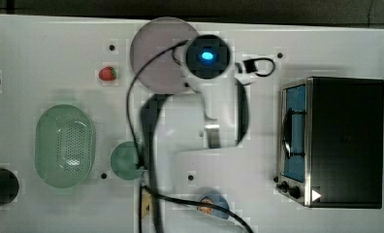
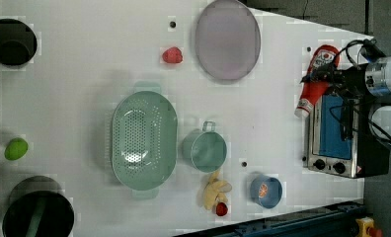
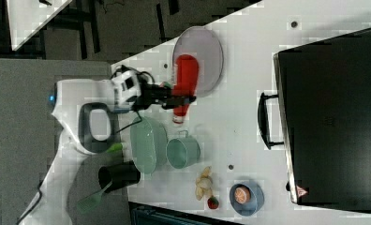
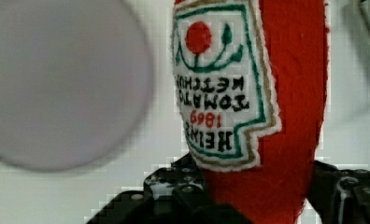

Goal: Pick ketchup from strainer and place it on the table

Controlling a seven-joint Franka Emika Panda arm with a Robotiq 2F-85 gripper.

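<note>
The ketchup (image 2: pixel 316 79), a red plush bottle with a white label and white cap, hangs in the air with my gripper (image 2: pixel 328 77) shut on its lower body. In the wrist view the ketchup (image 4: pixel 290 116) stands between the black fingers (image 4: pixel 174 191). In the right view the ketchup (image 3: pixel 185 77) and gripper (image 3: pixel 176 100) sit over the grey plate's edge, apart from the strainer (image 3: pixel 147 145). The pale green strainer (image 2: pixel 144 140) lies on the white table (image 2: pixel 85 74) with nothing in it; the top view shows the strainer (image 1: pixel 64 145) at the top view's left.
A black toaster oven (image 1: pixel 345 141) fills the top view's right. A grey plate (image 2: pixel 227 39), green cup (image 2: pixel 205 150), strawberry (image 2: pixel 172 55), blue bowl (image 2: pixel 265 191), banana (image 2: pixel 215 190), lime (image 2: pixel 16 149) and two black pots (image 2: pixel 11 42) stand around the table.
</note>
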